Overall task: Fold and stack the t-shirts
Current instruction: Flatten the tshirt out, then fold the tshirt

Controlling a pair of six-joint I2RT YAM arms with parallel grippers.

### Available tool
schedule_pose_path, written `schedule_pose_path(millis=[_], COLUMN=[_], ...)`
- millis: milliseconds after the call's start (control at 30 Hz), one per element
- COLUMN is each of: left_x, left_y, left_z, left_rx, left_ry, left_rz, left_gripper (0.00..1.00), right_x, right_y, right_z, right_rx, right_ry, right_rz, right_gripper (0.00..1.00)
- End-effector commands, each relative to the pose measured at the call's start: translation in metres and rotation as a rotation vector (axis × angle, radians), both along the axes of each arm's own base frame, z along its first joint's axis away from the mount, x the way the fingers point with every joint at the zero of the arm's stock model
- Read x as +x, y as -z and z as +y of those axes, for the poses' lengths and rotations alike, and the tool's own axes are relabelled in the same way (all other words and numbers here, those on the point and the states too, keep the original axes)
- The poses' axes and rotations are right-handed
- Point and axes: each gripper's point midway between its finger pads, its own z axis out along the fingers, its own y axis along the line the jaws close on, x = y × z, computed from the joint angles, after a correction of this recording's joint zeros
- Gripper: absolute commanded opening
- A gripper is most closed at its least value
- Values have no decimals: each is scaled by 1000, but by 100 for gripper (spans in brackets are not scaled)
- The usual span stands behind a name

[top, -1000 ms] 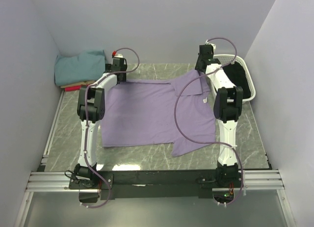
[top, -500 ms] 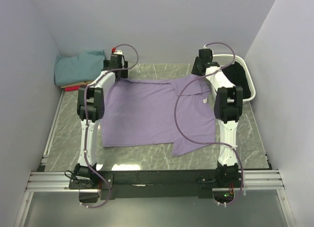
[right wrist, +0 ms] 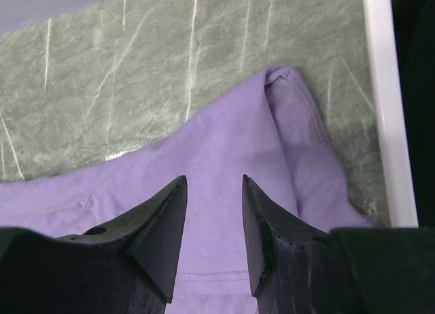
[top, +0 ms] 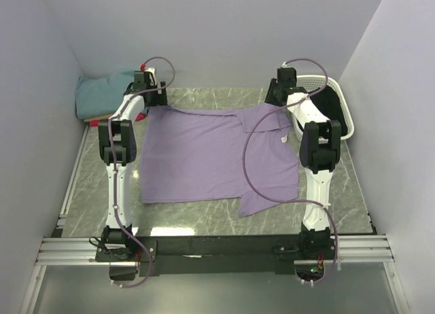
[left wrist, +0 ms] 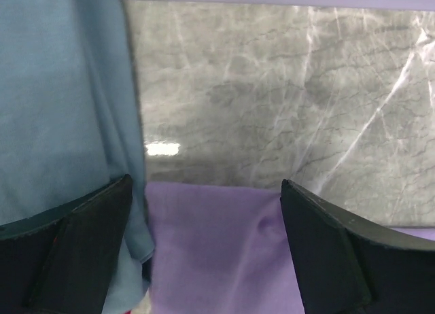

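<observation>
2 matching arms: the left arm [top: 114, 185] and right arm [top: 314, 192] each have slim white links between blocky black joint housings [top: 112, 141]. A thin purple cable [top: 245, 161] loops loosely beside each arm, from black base [top: 110, 240] to wrist. A small red part [top: 141, 66] tops the left wrist. All 4 fingers [left wrist: 326, 253] are matte black wedges with flat inner faces.

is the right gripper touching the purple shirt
No. Right wrist view: the right gripper is open over the purple shirt, cloth showing between its jaws, with a gap below them.
</observation>
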Motion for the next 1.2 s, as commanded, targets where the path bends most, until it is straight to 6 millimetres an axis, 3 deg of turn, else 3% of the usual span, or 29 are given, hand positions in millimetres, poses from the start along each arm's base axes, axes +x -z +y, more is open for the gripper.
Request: schedule_pose_path(millis=[0,300,433,533,567,667,767,933,1067,1100,1167], left_x=[-1,2,-1,-7,-10,-12,-13,-12,-12,-12,-12], left_y=[-1,-12,2,14,20,24,23,10,4,3,2], left_z=[-22,-37,-38,-32,-30,-25,-18,-9,-10,-10,-11], left_rx=[-59,55,61,81,85,104,133,173,166,166,159], left_ry=[75,89,94,66,61,37,13,-9,-5,-9,-7], left_rz=[26,-16,39,68,78,84,84,51,44,41,36], left_gripper=[95,92,87,79,70,57,52,46,45,46,46], right_x=[0,-3,-4,-4,-5,-6,-10,-23,-42,-51,-58], right_y=[-52,-47,-48,-53,-55,-54,-46,-30,-17,-6,-9], right_z=[8,19,20,21,21,20,17,4,-1,0,-6], right_rx=[31,59,59,56,55,54,45,53,130,162,200], right_ry=[-18,-45,-46,-51,-52,-51,-35,9,24,12,34], right_rz=[-101,-87,-87,-95,-96,-90,-58,48,120,147,141], right_gripper=[45,44,44,43,43,42,39,39,41,42,43])
